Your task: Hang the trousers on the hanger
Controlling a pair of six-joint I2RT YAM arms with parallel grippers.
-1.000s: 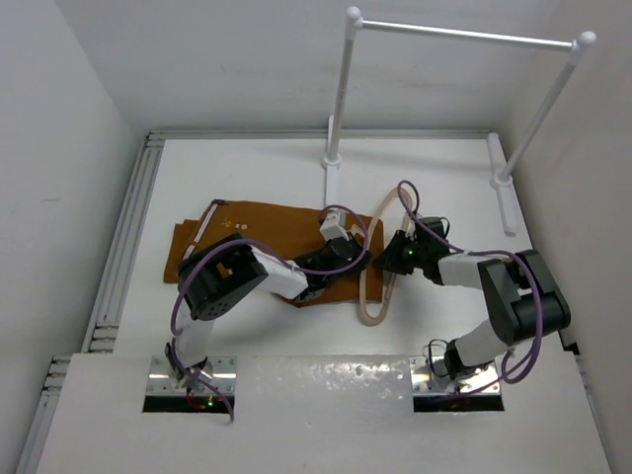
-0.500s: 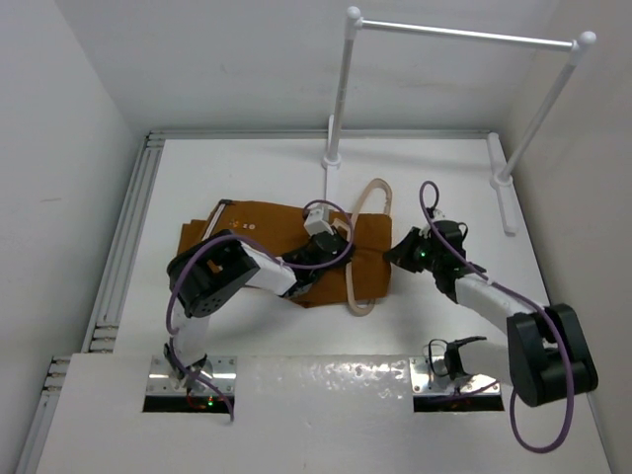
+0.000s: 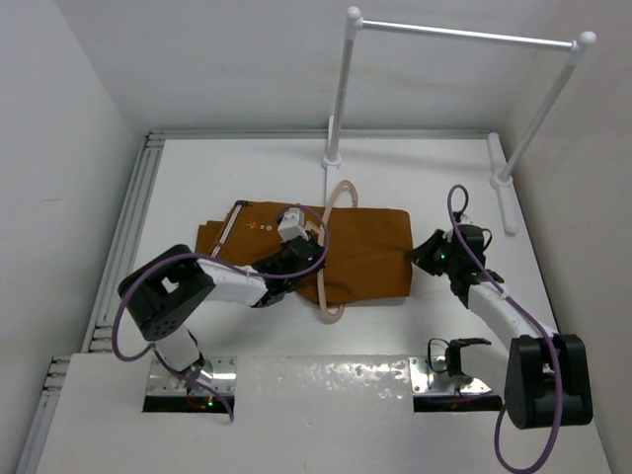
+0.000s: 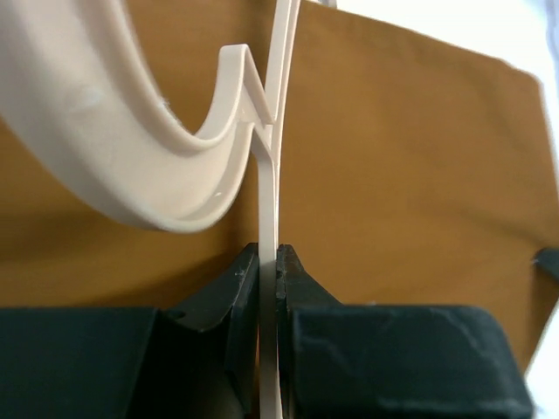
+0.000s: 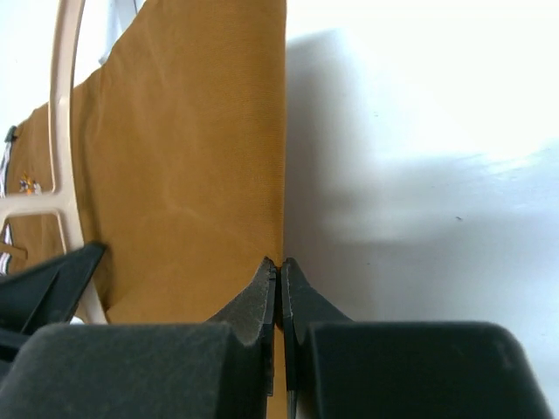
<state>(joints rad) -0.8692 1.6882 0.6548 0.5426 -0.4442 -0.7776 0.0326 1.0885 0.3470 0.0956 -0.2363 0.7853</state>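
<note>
Leftward is where the left arm has gone since a second ago, carrying the hanger with it, while the right arm has stretched out and drawn the cloth to the right, so the trousers now lie farther over on the table [image 3: 247, 168].

At the left end, the striped waistband trim rests flat. Next along, the left gripper [image 4: 268, 260] is closed tight on a thin bar of the hanger [image 4: 113, 175], which stands on edge across the trousers [image 3: 365, 252] roughly halfway along them. One hanger bar crosses on top of the cloth, and one curved shoulder end sticks out past the far edge. Whether the other bar runs beneath the cloth cannot be seen, though the garment appears to be threaded through. Further right, the brown cloth spreads smooth to a straight edge, where the right gripper [image 5: 279, 266] pinches it with barely a gap between its fingers. The white clothes rail [image 3: 464, 35] stands behind, untouched.

By my reading, the threading is well under way but not finished. The hanger probably needs to stay near the middle of the trousers so that the two halves balance, and the trousers have not been lifted clear of the table yet.
</note>
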